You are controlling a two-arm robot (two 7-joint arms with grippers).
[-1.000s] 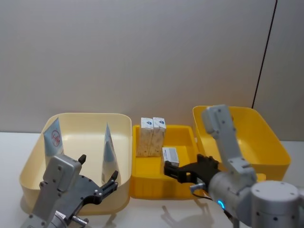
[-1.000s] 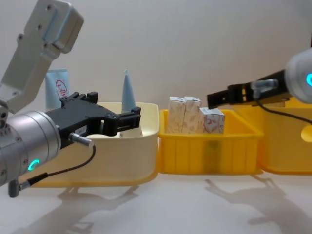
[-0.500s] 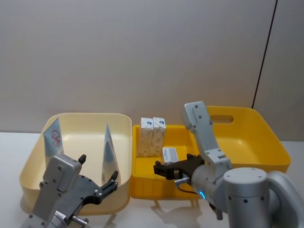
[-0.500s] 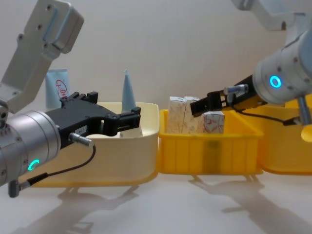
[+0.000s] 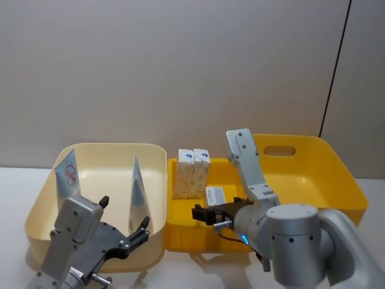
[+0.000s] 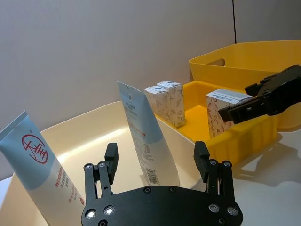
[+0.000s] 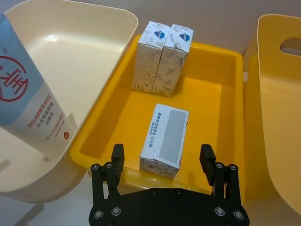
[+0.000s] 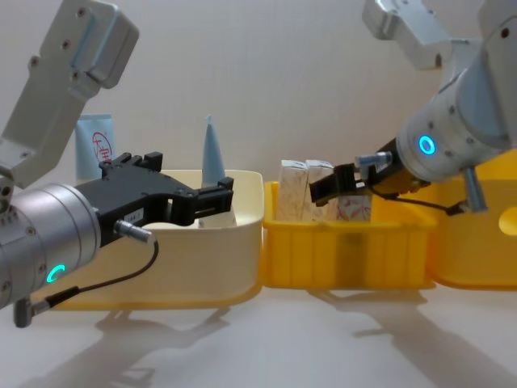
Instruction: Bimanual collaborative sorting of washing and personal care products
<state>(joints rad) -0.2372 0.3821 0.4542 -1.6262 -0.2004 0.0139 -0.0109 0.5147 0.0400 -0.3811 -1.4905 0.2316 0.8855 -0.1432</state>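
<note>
White table (image 5: 12, 180), plain grey wall (image 5: 180, 72) behind. Two tubes (image 5: 67, 174) lean in the left cream bin (image 5: 108, 146). Three cartons (image 5: 191, 171) sit in the middle yellow bin (image 5: 231, 180). The left gripper (image 6: 156, 155) hovers near the cream bin, fingers apart. The right gripper (image 7: 162, 151), fingers apart, hangs at the yellow bin's near rim.

In the chest view the cream bin (image 8: 202, 242) is hiding the lower bodies of the near tube (image 8: 214, 153) and the far tube (image 8: 97, 141), whose edge the left arm (image 8: 56, 89) is covering. The small yellow bin (image 8: 347, 255) is masking the cartons' (image 8: 305, 187) bases. The right gripper (image 8: 321, 191) is overlapping the front carton (image 8: 357, 208); its print is showing too small to read.
</note>
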